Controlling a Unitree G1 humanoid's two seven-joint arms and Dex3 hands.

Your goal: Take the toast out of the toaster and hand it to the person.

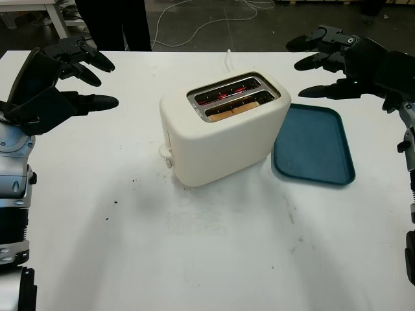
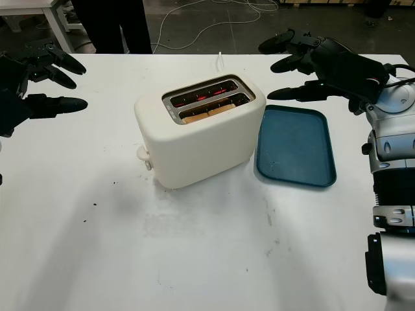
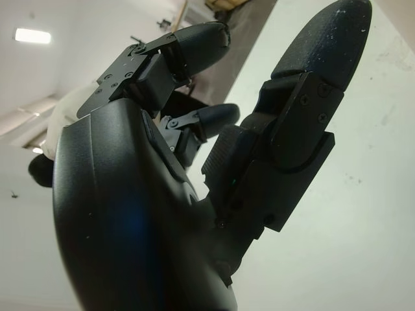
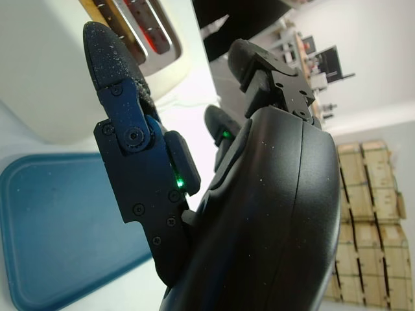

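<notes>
We are at the very start: nothing is grasped yet, and the slice of golden-brown toast [image 1: 237, 109] sits low in the nearer slot of the cream-white plastic two-slot toaster [image 1: 220, 133], its top edge just at the slot's rim. The far slot glows red inside and, as far as we can judge from here, holds no bread.

Our black three-finger right hand [image 1: 337, 61] hovers above the table, released and holding nothing, its fingers pointing toward the toaster. The toaster stands close to it, ahead of its fingertips and lower, and the dark teal rectangular plastic tray [image 1: 314, 144] lies below it, just beside the toaster. Our black three-finger left hand [image 1: 61, 81] is likewise released and empty, raised on the toaster's other side, well apart from it.

We judge the next move to be a reach: one hand must come over the nearer slot and pinch the toast's narrow top edge, which offers little to hold. A person's dark trouser legs [image 1: 113, 23] stand beyond the white table [image 1: 214, 259], past the left hand's fingertips
</notes>
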